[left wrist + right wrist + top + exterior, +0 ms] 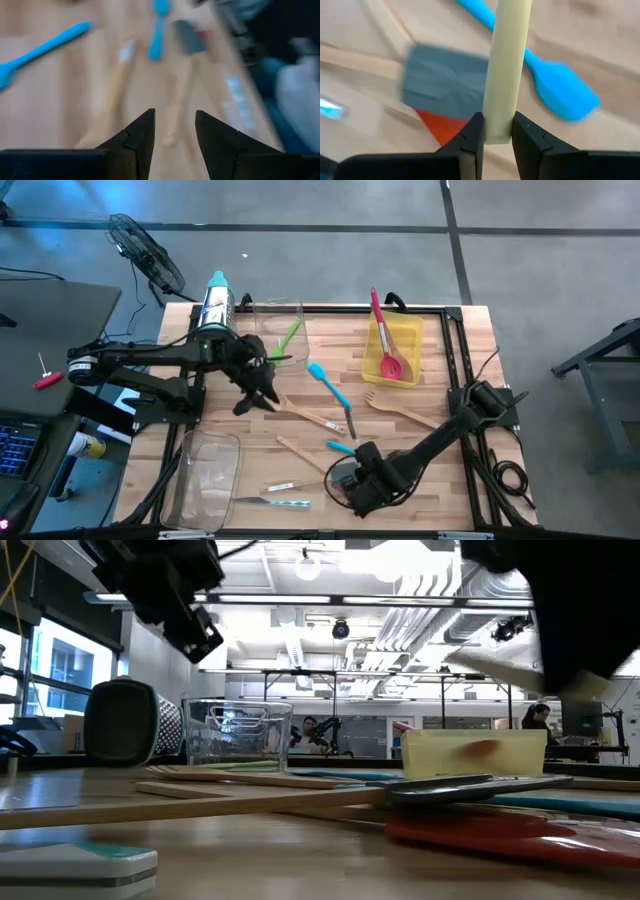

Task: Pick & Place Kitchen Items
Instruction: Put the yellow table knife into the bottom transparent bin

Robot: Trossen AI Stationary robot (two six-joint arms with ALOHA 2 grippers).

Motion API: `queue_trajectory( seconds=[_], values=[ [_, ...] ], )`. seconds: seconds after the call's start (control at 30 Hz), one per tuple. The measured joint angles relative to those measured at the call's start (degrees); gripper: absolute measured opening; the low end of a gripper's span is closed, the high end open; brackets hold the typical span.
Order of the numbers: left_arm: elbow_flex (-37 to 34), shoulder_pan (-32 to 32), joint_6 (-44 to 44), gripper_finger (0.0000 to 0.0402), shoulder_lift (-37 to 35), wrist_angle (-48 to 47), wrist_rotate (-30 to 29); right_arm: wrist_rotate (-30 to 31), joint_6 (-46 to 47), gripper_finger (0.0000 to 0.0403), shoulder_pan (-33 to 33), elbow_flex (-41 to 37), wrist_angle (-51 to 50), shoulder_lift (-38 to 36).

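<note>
Pale handle (506, 65), probably wooden, clamped between right jaws, left jaws apart, empty

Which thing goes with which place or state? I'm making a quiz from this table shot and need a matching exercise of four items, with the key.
Things:
1. red spatula
2. green utensil
3. right hand
4. left hand

Places or states:
A. open, holding nothing
B. leaning in the yellow bin
C. shut on a pale wooden handle
D. lying in the clear bin beside the grater

Pairs: 1-B, 2-D, 3-C, 4-A
</note>
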Motion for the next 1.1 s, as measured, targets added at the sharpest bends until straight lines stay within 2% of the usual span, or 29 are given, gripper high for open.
queue_trajectory(
  seconds=[0.1, 0.2, 0.37, 0.47, 0.6, 0.77, 0.93, 1.0, 1.1],
  values=[
    [-1.3, -2.2, -1.4, 0.0139, 0.0, 4.3, 3.4, 9.2, -2.7, 0.0063, 1.2, 1.4, 0.2, -0.7],
    [-3.5, -5.3, -5.1, 0.0139, 0.0, 12.0, 4.1, 18.4, -7.5, 0.0063, 1.9, 2.9, 2.1, -0.7],
    [-7.2, -12.2, -11.3, 0.0139, 0.0, 29.6, 4.6, 30.4, -23.8, 0.0063, 1.9, 3.6, 11.5, -0.7],
    [-8.7, -17.1, -14.6, 0.0139, 0.0, 40.3, 4.3, 34.6, -34.0, 0.0063, 1.7, 3.6, 17.0, -0.7],
    [-9.1, -24.0, -17.3, 0.0139, 0.0, 46.6, -0.1, 37.4, -46.0, 0.0063, 0.9, 3.6, 22.1, -0.9],
    [-9.1, -31.0, -16.8, 0.0139, 0.0, 47.5, -13.8, 38.5, -60.1, 0.0063, -1.0, 3.6, 30.5, -1.2],
    [-9.1, -34.7, -15.5, 0.0139, 0.0, 47.7, -31.3, 34.1, -73.2, 0.0063, -2.5, 3.6, 40.2, -1.2],
    [-9.1, -35.4, -15.0, 0.0139, 0.0, 49.0, -34.9, 32.4, -76.8, 0.0063, -3.0, 3.6, 42.8, -1.2],
    [-9.1, -36.2, -14.4, 0.0139, 0.0, 50.0, -36.8, 31.1, -79.2, 0.0063, -3.9, 3.6, 43.9, -1.2]
  ],
)
